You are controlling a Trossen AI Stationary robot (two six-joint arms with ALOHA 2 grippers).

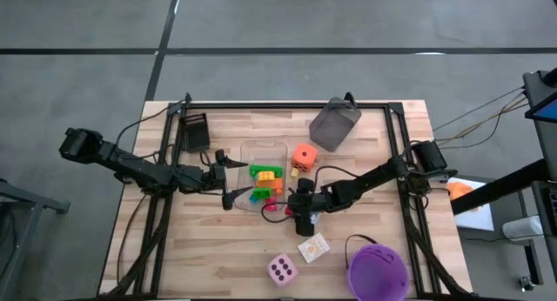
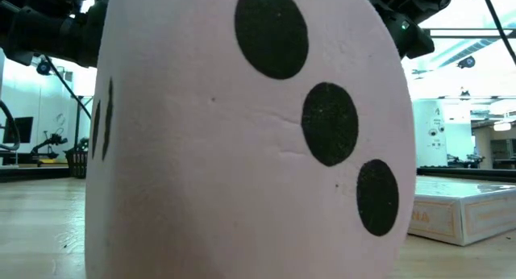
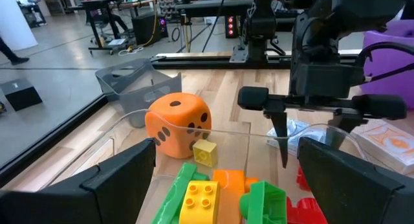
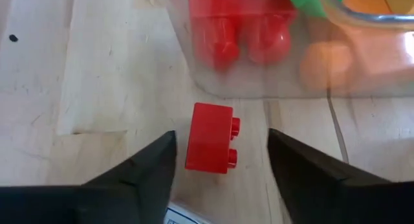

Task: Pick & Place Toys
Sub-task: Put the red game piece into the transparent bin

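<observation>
Red brick [image 4: 211, 138] lies on the bench just outside the clear tray [image 1: 246, 151], mid-bench, not lifted. My right gripper [image 4: 220, 160] straddles it, fingers partly apart, a gap each side, holding nothing. More bricks [image 1: 266, 181] sit in the tray, orange die [image 1: 303, 156] at its far edge. My left gripper [image 3: 226, 179] hangs wide open over the tray's other side. Pink die [image 1: 281, 269] near the front edge.

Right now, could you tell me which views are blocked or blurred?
Low view: the pink die fills the frame, hiding the toys. Right wrist view: the red brick on the table is sharp; the bricks behind the clear tray wall look smeared.
</observation>
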